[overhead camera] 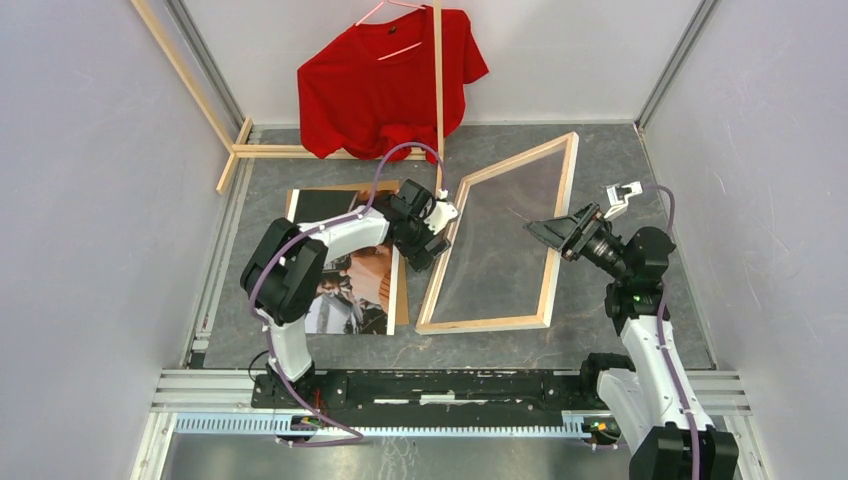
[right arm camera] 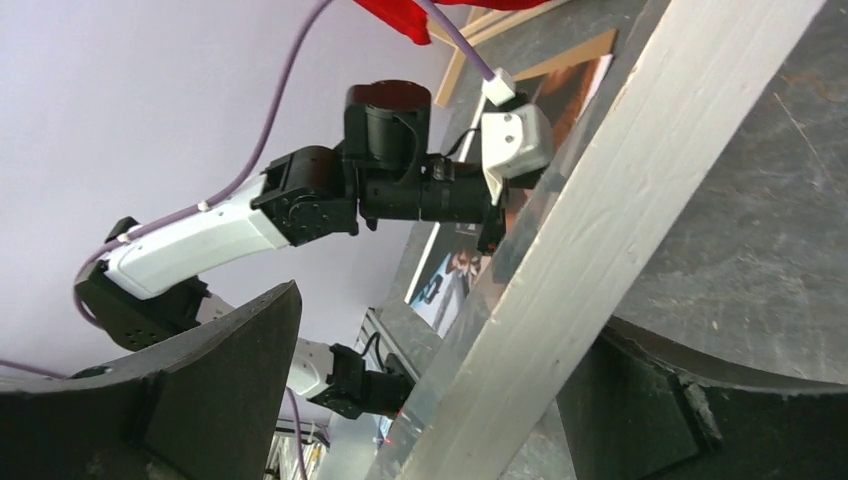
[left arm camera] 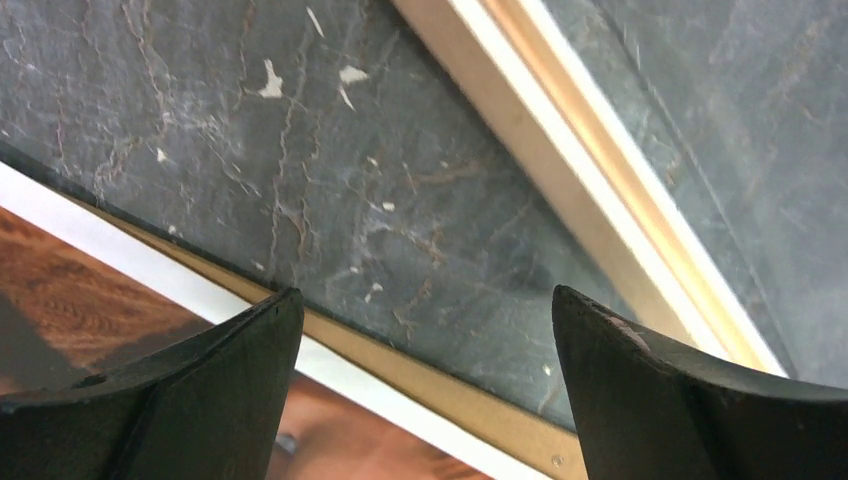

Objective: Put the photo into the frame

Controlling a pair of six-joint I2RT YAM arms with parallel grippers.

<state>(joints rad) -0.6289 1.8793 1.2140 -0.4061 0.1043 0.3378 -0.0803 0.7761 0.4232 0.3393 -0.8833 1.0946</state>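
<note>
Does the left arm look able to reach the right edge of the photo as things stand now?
Probably yes. The left gripper hangs open over the strip of table between the photo and the frame, and nothing lies between it and the photo's edge.

No readable text, labels, brand marks, numbers or signs in any of the three views. Only candidate is the photo (overhead camera: 345,300), 9 o'clock of centre in the top view. Any lettering on it is too small to tell.
</note>
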